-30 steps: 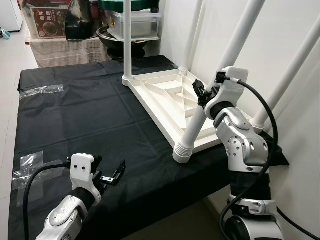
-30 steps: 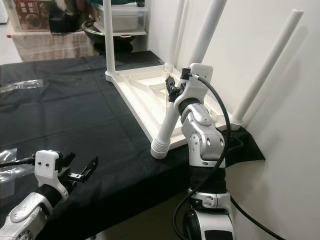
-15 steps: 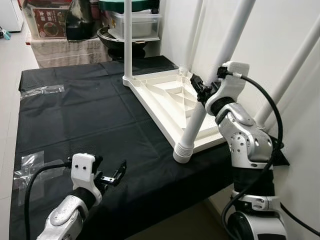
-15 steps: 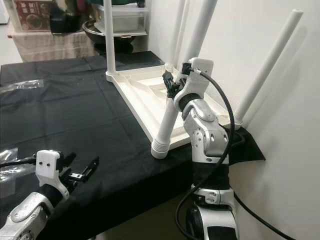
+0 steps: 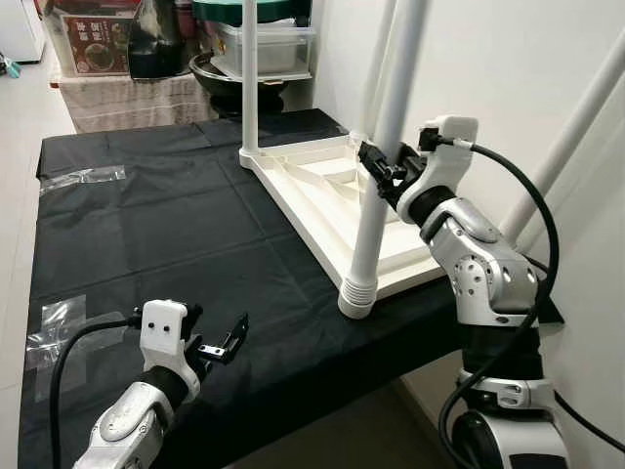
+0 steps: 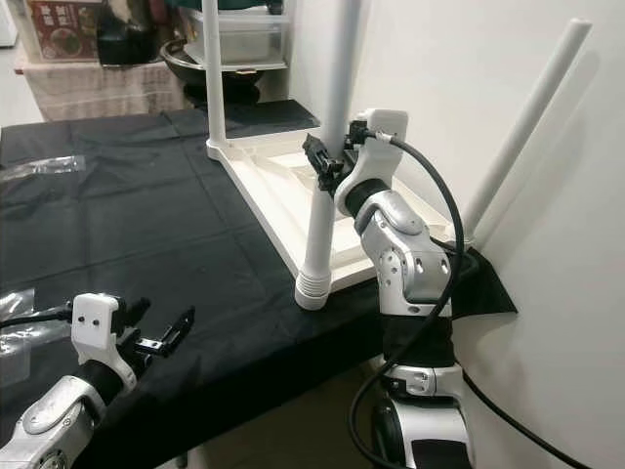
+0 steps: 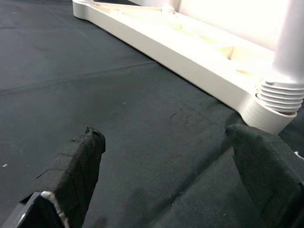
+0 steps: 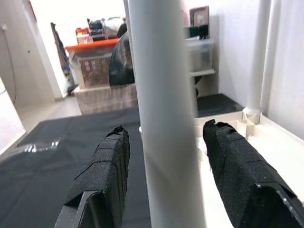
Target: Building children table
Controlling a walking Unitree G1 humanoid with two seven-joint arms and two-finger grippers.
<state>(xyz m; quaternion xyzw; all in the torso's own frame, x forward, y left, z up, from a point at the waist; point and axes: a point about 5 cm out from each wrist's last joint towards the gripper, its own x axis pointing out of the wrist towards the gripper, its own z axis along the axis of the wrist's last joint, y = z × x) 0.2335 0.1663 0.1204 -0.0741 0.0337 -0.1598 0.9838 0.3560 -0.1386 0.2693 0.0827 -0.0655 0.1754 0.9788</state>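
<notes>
The white children's table top lies upside down on the black cloth, along the right side. Its near-corner leg stands upright in a ribbed socket. My right gripper is open around this leg at mid height, one black finger on each side of the tube. Another leg stands at the far left corner, and one leans by the wall. My left gripper hovers open and empty low over the cloth near the front edge, its fingers pointing at the socket.
A white wall runs close along the right. Clear plastic wrap lies on the cloth at the left, with another piece near the front. Behind the table are a dark wok, a clear bin and boxes.
The near leg has swung from leaning right to standing upright, with my right gripper moving left along with it. The left gripper has stayed put.
</notes>
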